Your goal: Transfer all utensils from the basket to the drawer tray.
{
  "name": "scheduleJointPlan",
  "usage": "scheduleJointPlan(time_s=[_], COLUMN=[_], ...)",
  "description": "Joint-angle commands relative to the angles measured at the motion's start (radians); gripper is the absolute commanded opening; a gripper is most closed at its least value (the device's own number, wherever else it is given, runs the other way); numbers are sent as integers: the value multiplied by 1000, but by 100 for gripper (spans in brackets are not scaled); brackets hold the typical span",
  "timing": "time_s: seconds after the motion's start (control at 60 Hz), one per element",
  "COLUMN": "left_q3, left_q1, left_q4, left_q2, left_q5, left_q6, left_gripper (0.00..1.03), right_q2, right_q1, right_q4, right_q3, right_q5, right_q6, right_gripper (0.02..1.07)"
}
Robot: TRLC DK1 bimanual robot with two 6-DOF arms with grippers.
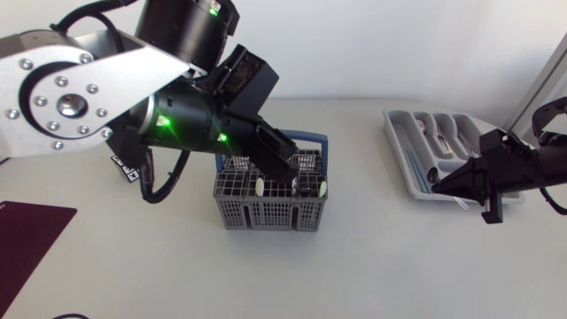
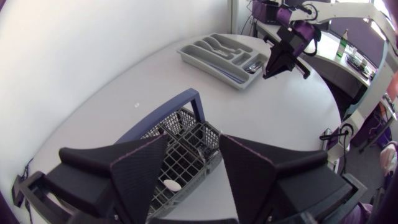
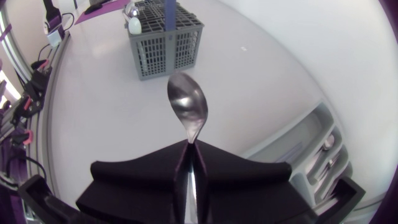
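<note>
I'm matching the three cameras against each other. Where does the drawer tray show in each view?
Head view: drawer tray at the table's right, partly covered by the right gripper.
Left wrist view: drawer tray far across the table beyond the basket, beside the right gripper.
Right wrist view: drawer tray beside the right gripper, which holds a spoon.
Shared landmark: the grey basket with a blue handle, in all three.
</note>
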Motion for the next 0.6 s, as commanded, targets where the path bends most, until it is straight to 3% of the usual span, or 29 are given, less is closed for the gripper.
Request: scheduleJointPlan(time_s=[0.0,0.583], left_q3=[32,85], left_q1=[9,64], left_q4=[-23,-98], left_q2=[33,136], left_q5=[16,137], left_q6=[-24,-34], left_gripper=[59,59], right_q2=[80,546], right_q1=[-55,-175], right_q4=[-23,58], right_q3=[67,498], right_q5=[-2,339], right_q6=[-126,-327], right_gripper=[8,8])
